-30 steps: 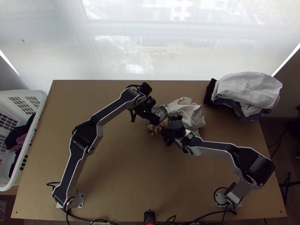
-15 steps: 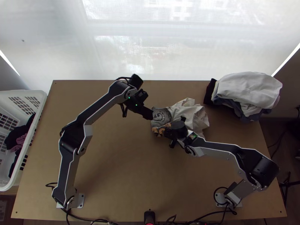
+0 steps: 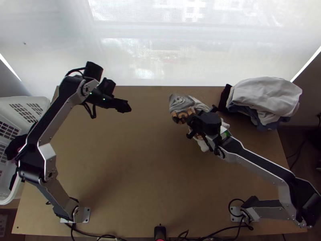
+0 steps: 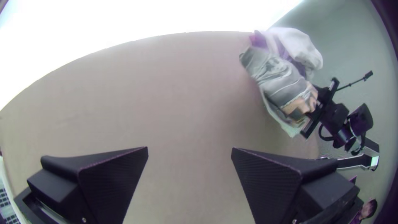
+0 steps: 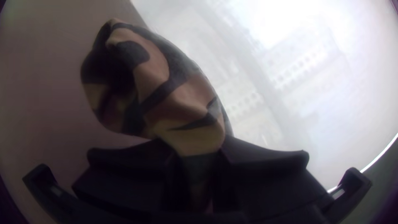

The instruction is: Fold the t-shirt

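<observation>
In the top view the t-shirt [image 3: 183, 103] hangs bunched from my right gripper [image 3: 191, 124], its grey side with an orange and black print facing left. The right wrist view has my right gripper [image 5: 195, 166] shut on a gathered part of the printed cloth [image 5: 174, 99]. My left gripper [image 3: 127, 107] is well to the left of the shirt, over the table's back left. In the left wrist view my left gripper [image 4: 189, 151] stands open with bare table between its fingers, and the bunched shirt [image 4: 277, 79] is farther off.
A pile of clothes [image 3: 265, 96] lies at the table's back right corner, close to the held shirt. A white basket [image 3: 8, 104] with dark clothes stands off the left edge. Bare tabletop [image 3: 132, 168] stretches across the middle and front.
My left gripper has moved away from the shirt to the back left. My right gripper has shifted right and back with the shirt, which now hangs more gathered.
</observation>
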